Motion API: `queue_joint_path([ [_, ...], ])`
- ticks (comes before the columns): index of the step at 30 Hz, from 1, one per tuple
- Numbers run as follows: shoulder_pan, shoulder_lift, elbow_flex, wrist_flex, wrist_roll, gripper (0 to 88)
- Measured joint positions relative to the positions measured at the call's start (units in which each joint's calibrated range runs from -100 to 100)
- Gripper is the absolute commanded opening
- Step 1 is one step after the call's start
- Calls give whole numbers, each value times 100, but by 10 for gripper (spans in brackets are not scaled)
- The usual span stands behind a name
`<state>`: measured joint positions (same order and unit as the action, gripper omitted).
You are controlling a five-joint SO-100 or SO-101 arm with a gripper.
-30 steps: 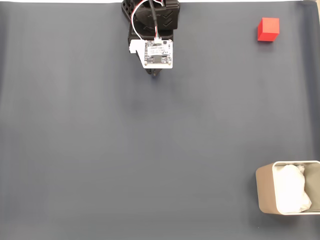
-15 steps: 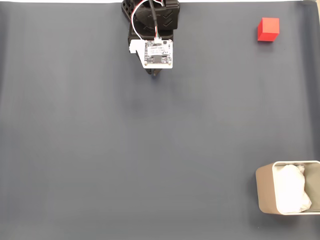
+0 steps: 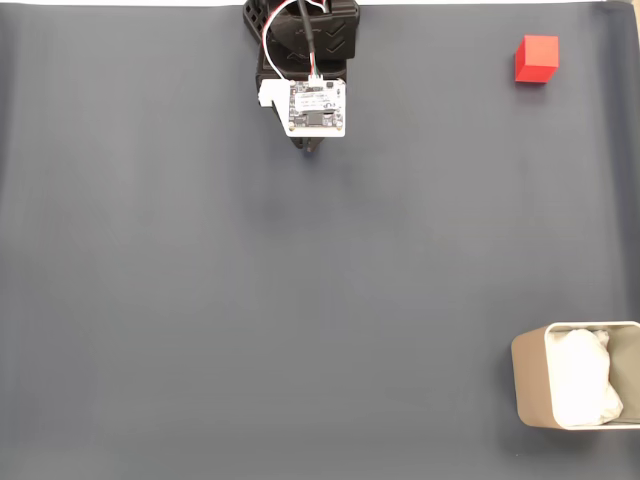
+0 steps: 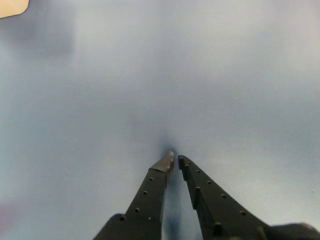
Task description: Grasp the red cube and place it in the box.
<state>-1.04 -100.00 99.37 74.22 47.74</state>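
Note:
The red cube [image 3: 537, 58] sits on the dark mat at the top right of the fixed view. The beige box [image 3: 530, 385], with white lining inside, stands at the bottom right edge; a corner of the box [image 4: 12, 7] shows at the top left of the wrist view. The arm rests folded at the top centre, and its gripper [image 3: 312, 148] pokes out below a white circuit board, far left of the cube. In the wrist view the gripper [image 4: 176, 160] is shut, its black fingertips nearly touching just above the mat, nothing between them.
A dark grey mat [image 3: 250, 300] covers the table, with a white strip of table along the top edge. The arm's black base [image 3: 300, 30] stands at the top centre. The circuit board [image 3: 317, 107] rides on the wrist.

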Motion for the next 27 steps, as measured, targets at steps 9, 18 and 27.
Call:
queue_joint_path([
  [9, -7, 669, -371, -1519, -44, 0],
  [18, -7, 2223, -2514, -1790, -49, 0],
  [27, -7, 3891, -5127, -1631, -166, 0],
])
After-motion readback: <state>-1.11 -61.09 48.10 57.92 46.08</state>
